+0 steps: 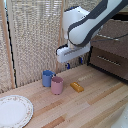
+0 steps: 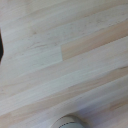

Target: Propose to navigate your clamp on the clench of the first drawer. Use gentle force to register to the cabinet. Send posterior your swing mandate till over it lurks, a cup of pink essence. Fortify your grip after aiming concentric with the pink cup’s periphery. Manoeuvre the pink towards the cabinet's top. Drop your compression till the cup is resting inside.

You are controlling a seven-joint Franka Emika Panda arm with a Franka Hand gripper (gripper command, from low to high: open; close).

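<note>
The pink cup stands upright on the wooden table, touching or almost touching the blue mug just behind it toward the exterior view's left. The clamp hangs in the air above and to the exterior view's right of the pink cup — not yet over its rim. So, as I judge it, the coming move is a short traverse toward the exterior view's left and nearer the camera, then a straight descent along the cup's vertical axis.

The fingers appear as two short dark stubs under the white block with a gap between them and nothing held, so the clamp looks spread; the picture is too coarse to be certain how wide. In the wrist view only bare planks show, with a pale rounded rim at the frame's edge — possibly the cup's lip, though I cannot tell.

Beside the pink cup, toward the exterior view's right, lies a small orange block, apart from it. A patterned plate rests well to the cup's left and nearer the camera. The cabinet stands well off to the cup's right. The blue mug is the real hazard: it crowds one side of the cup, so a finger coming down there could knock it.
</note>
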